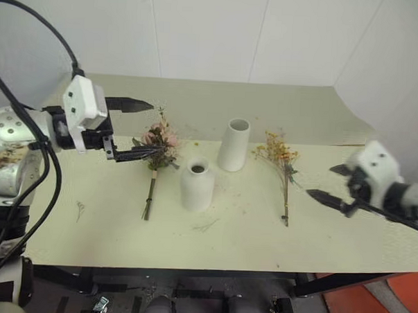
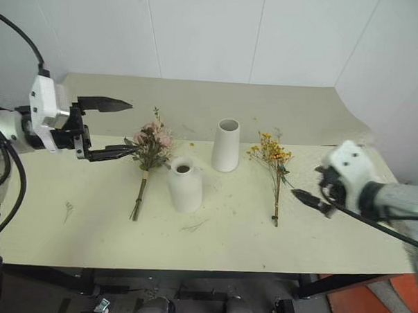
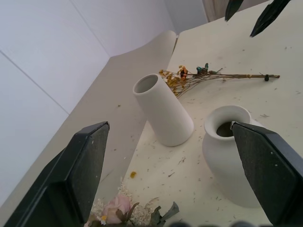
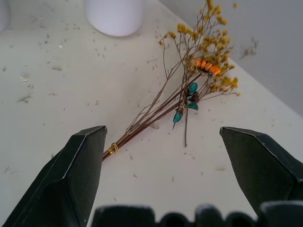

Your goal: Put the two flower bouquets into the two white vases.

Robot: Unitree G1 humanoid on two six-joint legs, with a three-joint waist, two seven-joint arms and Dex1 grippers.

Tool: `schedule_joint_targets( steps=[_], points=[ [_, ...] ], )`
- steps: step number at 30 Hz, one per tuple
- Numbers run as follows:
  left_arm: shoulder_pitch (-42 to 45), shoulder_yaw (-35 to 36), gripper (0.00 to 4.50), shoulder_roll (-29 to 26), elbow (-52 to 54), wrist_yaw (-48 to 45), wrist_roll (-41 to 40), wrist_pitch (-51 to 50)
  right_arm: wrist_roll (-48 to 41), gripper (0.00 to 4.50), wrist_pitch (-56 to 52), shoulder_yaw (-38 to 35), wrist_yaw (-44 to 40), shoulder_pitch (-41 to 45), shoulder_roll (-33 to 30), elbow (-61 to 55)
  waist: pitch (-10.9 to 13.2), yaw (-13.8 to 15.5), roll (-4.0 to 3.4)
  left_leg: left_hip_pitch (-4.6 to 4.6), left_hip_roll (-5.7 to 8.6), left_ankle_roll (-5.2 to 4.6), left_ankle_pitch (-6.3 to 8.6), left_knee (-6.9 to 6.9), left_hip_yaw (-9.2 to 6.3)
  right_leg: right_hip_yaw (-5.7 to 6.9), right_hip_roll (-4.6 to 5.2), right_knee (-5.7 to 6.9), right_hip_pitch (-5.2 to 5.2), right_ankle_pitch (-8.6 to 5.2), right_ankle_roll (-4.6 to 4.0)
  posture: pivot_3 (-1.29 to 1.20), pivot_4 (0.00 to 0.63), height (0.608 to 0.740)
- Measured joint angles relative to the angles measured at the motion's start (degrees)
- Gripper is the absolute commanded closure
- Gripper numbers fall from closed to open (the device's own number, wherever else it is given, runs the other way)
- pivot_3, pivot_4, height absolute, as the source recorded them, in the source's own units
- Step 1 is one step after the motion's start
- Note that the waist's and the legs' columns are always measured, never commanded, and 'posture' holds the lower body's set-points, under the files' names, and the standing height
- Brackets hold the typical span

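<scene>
The fuller pink-and-cream bouquet lies on the table, its bound stems toward the near edge. My left gripper hovers open at its flower head, one finger above it and one crossing in front of it in the left eye view. The thin yellow-orange sprig lies flat to the right, and it also shows in the right wrist view. My right gripper is open, just right of the sprig's stem. The tall tapered vase and the short bottle vase stand upright and empty between the bouquets.
Plant crumbs are scattered over the cream table sheet, with a small loose twig at the left. The sheet curves up into the back wall. Black cables hang by my left arm. The table's near edge runs below.
</scene>
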State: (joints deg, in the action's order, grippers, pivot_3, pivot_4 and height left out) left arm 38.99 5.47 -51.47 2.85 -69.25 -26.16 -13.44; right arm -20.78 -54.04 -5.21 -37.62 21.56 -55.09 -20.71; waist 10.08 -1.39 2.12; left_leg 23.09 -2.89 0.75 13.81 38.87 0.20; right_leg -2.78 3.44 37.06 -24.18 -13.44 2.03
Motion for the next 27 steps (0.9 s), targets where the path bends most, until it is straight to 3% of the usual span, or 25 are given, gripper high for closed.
schedule_joint_targets(
  steps=[3,7,16,19,27],
  points=[
    [0.41,-1.35,0.02,0.88,-0.35,-0.41,0.77,0.85,2.82,0.00,-5.16,5.70,5.28,7.24,5.37,6.55,0.00,0.05,-0.01,0.15,0.00,0.00,0.00,-0.01,-0.01,0.01,0.00,0.01,-0.16,0.00,-0.01,0.00,0.150,0.740],
    [-0.02,-1.91,0.02,1.28,-0.29,-0.51,1.61,1.08,5.38,0.00,-8.45,7.08,9.47,11.95,10.15,13.54,0.00,0.58,-0.01,0.26,0.00,-0.01,0.00,-0.04,-0.02,0.05,0.02,-0.09,-0.19,-0.02,0.00,0.00,0.150,0.740],
    [-1.89,-1.98,0.02,1.67,0.04,-0.51,2.12,1.20,7.23,0.00,-10.81,9.01,12.62,15.27,16.01,20.85,0.00,0.54,-0.01,0.22,-0.01,-0.01,0.01,-0.04,-0.02,0.07,0.03,-0.06,-0.17,-0.02,0.01,0.00,0.150,0.740],
    [-2.26,-1.98,0.00,1.64,0.15,-0.51,2.48,1.20,7.73,0.61,-10.85,8.96,13.03,16.01,16.71,22.99,0.00,0.53,-0.01,0.22,-0.01,-0.01,0.01,-0.04,-0.02,0.07,0.02,-0.07,-0.17,-0.02,0.01,0.00,0.150,0.740],
    [-3.75,-1.88,0.00,1.48,0.95,-0.20,3.34,1.21,8.25,3.35,-10.86,8.90,12.80,16.01,17.36,24.66,0.00,0.53,-0.02,0.22,-0.01,-0.01,0.01,-0.04,-0.02,0.08,0.02,-0.06,-0.17,-0.02,0.01,0.00,0.150,0.740]
  ],
)
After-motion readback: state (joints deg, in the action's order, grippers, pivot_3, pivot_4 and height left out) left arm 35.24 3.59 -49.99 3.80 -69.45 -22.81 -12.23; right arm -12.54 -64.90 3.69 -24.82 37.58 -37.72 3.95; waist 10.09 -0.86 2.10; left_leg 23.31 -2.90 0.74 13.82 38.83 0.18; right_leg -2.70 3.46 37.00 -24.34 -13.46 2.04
